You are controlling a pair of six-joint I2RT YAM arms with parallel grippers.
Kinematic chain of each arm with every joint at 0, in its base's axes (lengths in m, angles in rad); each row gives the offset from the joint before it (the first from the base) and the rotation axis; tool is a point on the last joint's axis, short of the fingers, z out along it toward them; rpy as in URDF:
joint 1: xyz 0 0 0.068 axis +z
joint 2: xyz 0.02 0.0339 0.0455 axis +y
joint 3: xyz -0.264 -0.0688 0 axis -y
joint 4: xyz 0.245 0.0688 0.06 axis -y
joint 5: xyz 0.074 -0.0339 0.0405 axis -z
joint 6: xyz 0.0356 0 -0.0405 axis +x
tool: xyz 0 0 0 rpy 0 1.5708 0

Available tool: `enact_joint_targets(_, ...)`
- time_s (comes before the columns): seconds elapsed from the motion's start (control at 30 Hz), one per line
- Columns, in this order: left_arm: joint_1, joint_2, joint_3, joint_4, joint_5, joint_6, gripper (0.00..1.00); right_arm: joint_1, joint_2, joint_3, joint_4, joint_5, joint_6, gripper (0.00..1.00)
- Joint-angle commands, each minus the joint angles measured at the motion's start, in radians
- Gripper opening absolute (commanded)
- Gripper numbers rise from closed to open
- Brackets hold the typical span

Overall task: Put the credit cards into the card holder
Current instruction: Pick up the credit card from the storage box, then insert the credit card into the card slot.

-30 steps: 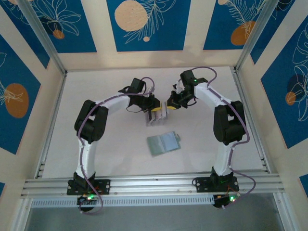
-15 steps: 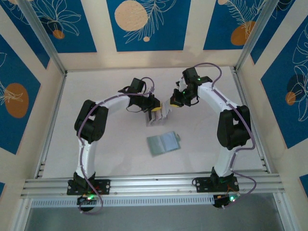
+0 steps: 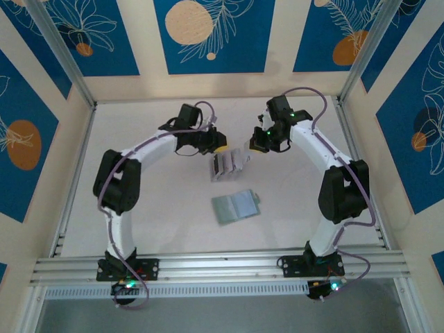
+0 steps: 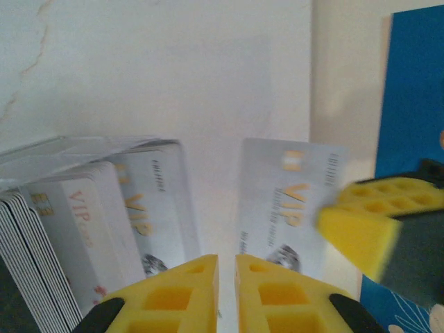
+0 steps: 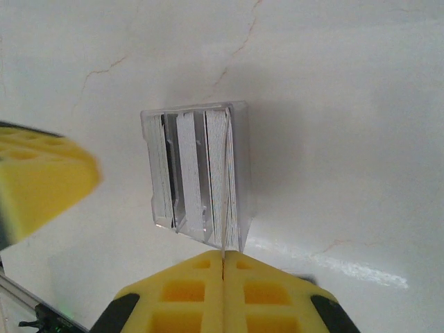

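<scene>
The holder lies flat and opened out on the tabletop, nearest the arm bases and about midway between the two arms, with nothing touching it. Just beyond it sits a clear box holding the cards, which stand on edge in a few packed groups, pale grey-white with gold "VIP" lettering.

The two grippers meet at the far side of the box. The left gripper hangs over the box's far left corner. In its wrist view the jaws are narrow, with a thin slit of bare tabletop between the yellow pads and nothing in it.

The right gripper is at the box's far right corner, near the left one but apart from it. Its jaws are pressed together on a single card, pinched at one edge. In the right wrist view that card shows as a thin line in the seam between the pads. It stands upright beside the box, apart from the packed cards, with bare tabletop between them.
</scene>
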Motion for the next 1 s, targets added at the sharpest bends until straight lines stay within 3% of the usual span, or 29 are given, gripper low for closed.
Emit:
enact_joint_targets(0.0, 0.016, -0.102, -0.054, -0.052, -0.019, 0.04, 0.14, 0.003, -0.035, -0.014, -0.021, 0.007, -0.005, 0.0)
enact_joint_targets(0.23, -0.008, -0.281, -0.235, -0.146, -0.093, 0.135, 0.15, 0.013, -0.134, -0.084, 0.007, -0.008, -0.017, 0.0)
enact_joint_targets(0.5, -0.226, -0.415, -0.454, -0.227, -0.259, 0.171, 0.16, 0.06, -0.38, -0.409, 0.202, -0.128, -0.001, 0.0)
enact_joint_targets(0.7, -0.353, -0.392, -0.511, -0.207, -0.335, 0.143, 0.17, 0.126, -0.561, -0.634, 0.332, -0.203, 0.028, 0.0)
enact_joint_targets(0.97, -0.396, -0.3, -0.494, -0.185, -0.407, 0.125, 0.17, 0.148, -0.619, -0.832, 0.495, -0.269, 0.074, 0.0)
